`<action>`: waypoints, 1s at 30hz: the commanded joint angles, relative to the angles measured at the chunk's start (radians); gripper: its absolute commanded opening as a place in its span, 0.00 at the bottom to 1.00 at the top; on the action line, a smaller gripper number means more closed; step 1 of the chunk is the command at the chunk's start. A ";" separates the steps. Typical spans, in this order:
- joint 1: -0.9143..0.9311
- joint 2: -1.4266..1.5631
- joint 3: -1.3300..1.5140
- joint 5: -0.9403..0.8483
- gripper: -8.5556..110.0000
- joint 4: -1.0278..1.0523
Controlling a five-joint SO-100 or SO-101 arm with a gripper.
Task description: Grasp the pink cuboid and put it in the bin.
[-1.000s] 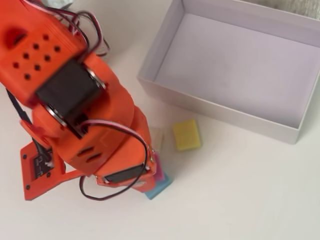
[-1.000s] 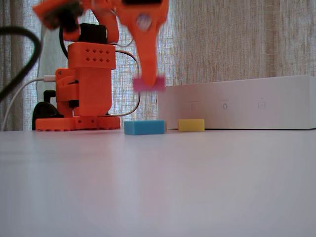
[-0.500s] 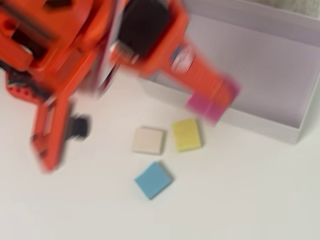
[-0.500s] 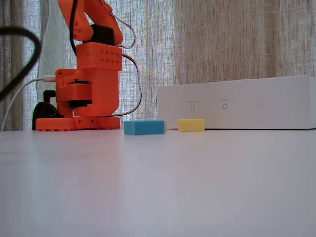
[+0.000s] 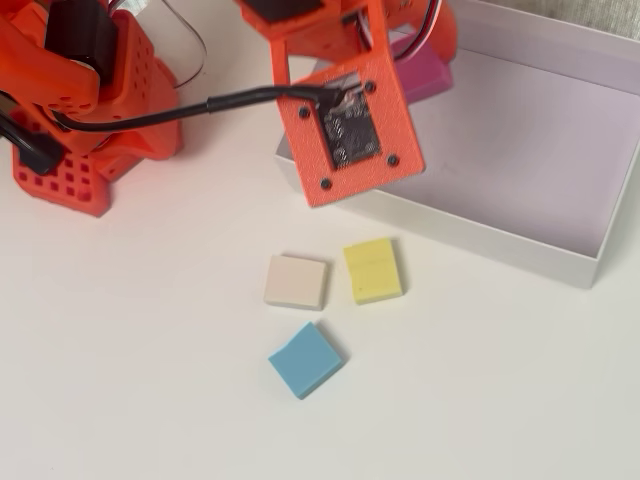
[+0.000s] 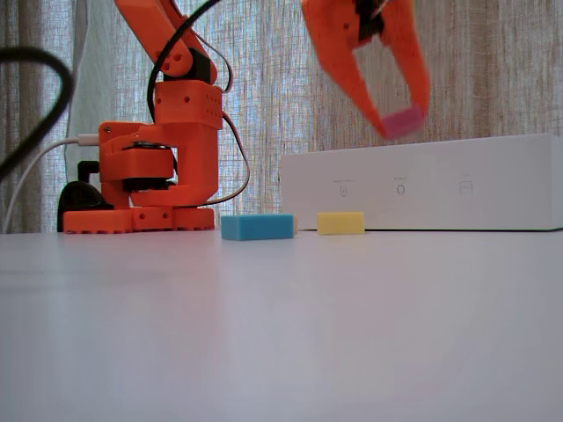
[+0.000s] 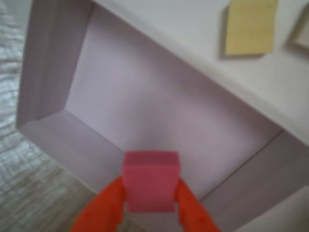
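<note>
Wrist view: pink cuboid (image 7: 150, 180) clamped between the two orange fingers (image 7: 190, 209) of the gripper (image 7: 149, 205), held in the air above the pale floor of the bin (image 7: 159, 116); the fixed view confirms it, block (image 6: 403, 121) pinched at the fingertips, clear above the bin's white wall (image 6: 422, 185). Overhead view: arm's wrist plate covers some of the block, a good part of it showing over the bin's near-left corner; yellow block (image 5: 372, 269), beige block (image 5: 296, 281) and blue block (image 5: 305, 359) lie close together on the white table (image 5: 130, 350) just outside the bin. Room: sheer striped curtain (image 6: 264, 79) behind the orange arm base (image 6: 158, 176), backlit.
</note>
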 commanded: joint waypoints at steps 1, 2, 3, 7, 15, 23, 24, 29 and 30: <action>-0.003 0.052 0.044 -0.009 0.10 -0.063; -0.002 0.061 0.057 -0.003 0.15 -0.074; -0.003 0.069 0.066 -0.002 0.19 -0.086; 0.000 0.083 0.081 -0.008 0.37 -0.146; 0.092 0.117 0.052 -0.066 0.39 -0.301; 0.456 0.290 0.051 -0.063 0.38 -0.618; 0.506 0.318 0.061 -0.061 0.38 -0.635; 0.730 0.499 0.189 -0.058 0.38 -0.641; 0.761 0.541 0.227 -0.058 0.38 -0.621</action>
